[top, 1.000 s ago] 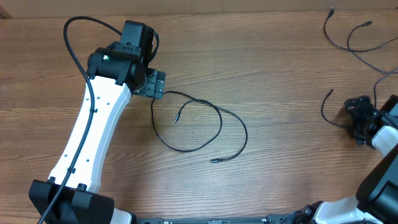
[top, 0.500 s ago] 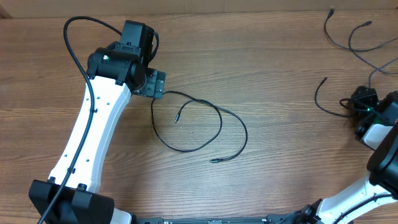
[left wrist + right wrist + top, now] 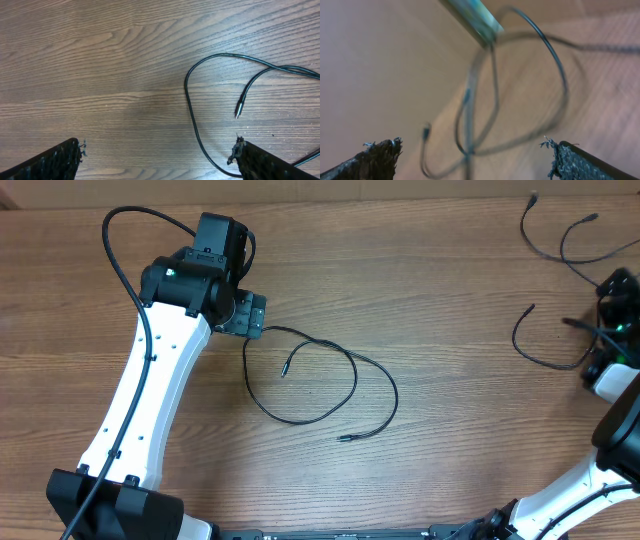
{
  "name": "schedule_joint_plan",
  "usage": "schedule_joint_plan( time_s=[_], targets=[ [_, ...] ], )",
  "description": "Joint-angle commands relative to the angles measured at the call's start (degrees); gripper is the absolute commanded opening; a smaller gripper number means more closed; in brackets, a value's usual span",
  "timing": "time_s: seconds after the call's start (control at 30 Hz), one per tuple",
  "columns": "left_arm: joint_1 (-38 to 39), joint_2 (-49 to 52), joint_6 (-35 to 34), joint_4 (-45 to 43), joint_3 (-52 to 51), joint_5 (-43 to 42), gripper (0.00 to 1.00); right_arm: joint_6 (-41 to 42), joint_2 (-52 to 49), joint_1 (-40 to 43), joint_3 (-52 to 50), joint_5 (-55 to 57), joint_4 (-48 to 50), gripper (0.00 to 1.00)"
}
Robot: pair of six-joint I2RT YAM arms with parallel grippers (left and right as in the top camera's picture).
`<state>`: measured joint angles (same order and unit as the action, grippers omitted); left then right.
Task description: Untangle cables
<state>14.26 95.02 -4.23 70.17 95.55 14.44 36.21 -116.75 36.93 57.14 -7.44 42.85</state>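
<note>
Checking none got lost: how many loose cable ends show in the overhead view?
5. Two belong to the centre cable: one inside its loop, one below. Three lie at the right: top edge, beside it, lower. Others may be hidden past the right edge.

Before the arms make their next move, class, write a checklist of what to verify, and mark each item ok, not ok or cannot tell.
1. Left pincer open, gripping nothing: ok.
2. Middle cable lying loose on the table: ok.
3. Middle cable free of crossings: not ok, its strands cross.
4. Right pincer open: ok.
5. Right pincer clear of the right-hand cables: cannot tell, that wrist view is blurred.
</note>
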Motion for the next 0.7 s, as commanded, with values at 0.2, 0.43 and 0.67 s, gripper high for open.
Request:
schedule_joint_plan(
  time_s=[0.2, 0.43, 0.67],
  targets=[
    [0.00, 0.33, 0.85, -0.15, -0.26, 0.70, 1.00, -0.46, 1.14, 1.73, 2.08, -16.04, -6.34, 1.00],
    [0.00, 0.33, 0.85, -0.15, -0.26, 0.70, 1.00, -9.88, 14.51, 3.78, 2.08, -6.91, -30.75, 1.00],
    [0.00, 0.33, 0.85, -0.15, -0.26, 0.70, 1.00, -15.34, 27.58, 3.80, 2.08, -3.02, -47.15, 1.00]
  ],
)
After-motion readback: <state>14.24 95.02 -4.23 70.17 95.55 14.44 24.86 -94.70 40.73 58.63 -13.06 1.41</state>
